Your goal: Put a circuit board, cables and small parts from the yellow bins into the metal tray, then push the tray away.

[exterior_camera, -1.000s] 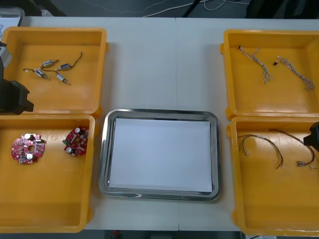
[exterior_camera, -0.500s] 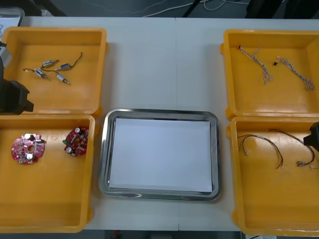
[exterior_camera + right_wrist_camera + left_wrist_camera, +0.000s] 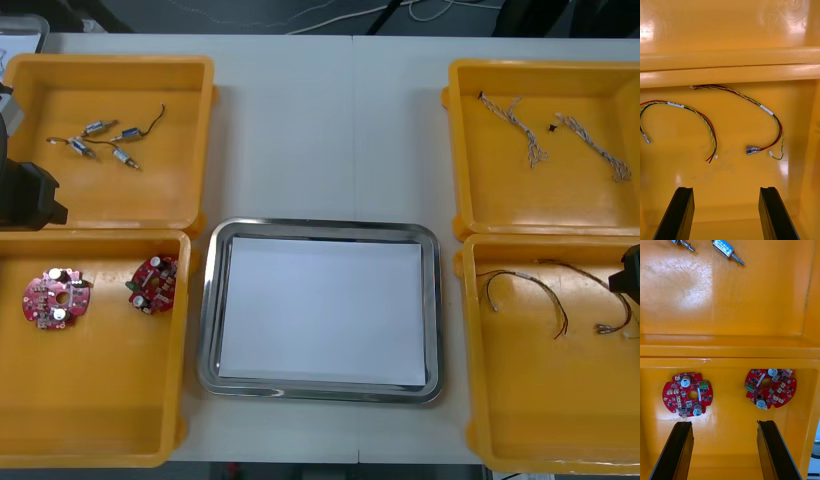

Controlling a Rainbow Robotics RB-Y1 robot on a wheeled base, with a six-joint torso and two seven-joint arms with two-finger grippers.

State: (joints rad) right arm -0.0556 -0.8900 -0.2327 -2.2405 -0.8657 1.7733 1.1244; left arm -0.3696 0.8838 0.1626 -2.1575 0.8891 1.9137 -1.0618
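Metal tray (image 3: 320, 228) is sitting empty; first pick is pending.

Left gripper (image 3: 724, 423) is hovering over the near-left yellow bin (image 3: 730, 438), fingers apart. Two circuit boards (image 3: 687, 393) are lying just beyond the fingertips, one ahead of each.

Right gripper (image 3: 725, 188), fingers apart, is hanging above the red and yellow cables (image 3: 763, 108) in the near-right bin (image 3: 730, 176).

Next move is likely lowering onto one board.

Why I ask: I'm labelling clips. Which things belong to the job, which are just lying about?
Job: metal tray; yellow bins; circuit boards, open left tool near; small metal parts; twisted cables; red and yellow cables, open right tool near.
Lying about: white cords beyond the table; container at its far-left corner.
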